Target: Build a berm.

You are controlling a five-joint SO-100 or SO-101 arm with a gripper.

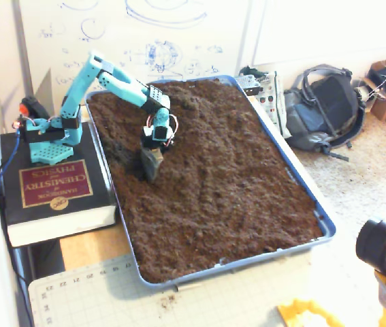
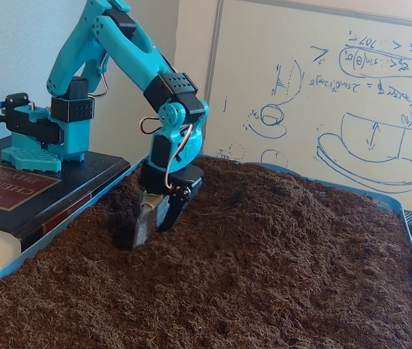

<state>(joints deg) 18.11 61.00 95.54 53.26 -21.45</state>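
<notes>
The hand [image 2: 146,231] is pointing down, its tips sinking into loose soil [image 1: 227,163] near the tray [image 1: 306,197] edge. Its fingers are sitting slightly parted, gripping nothing.

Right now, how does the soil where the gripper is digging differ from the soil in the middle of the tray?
At the gripper, the soil forms a darker, shadowed hollow beside the tray's book-side wall; the middle soil looks lighter and evenly lit. The hollow sits lower, with the gripper tip sunk into it; the middle rises as a broad, gentle mound in the low fixed view. Both are the same loose, crumbly dark brown soil.
</notes>
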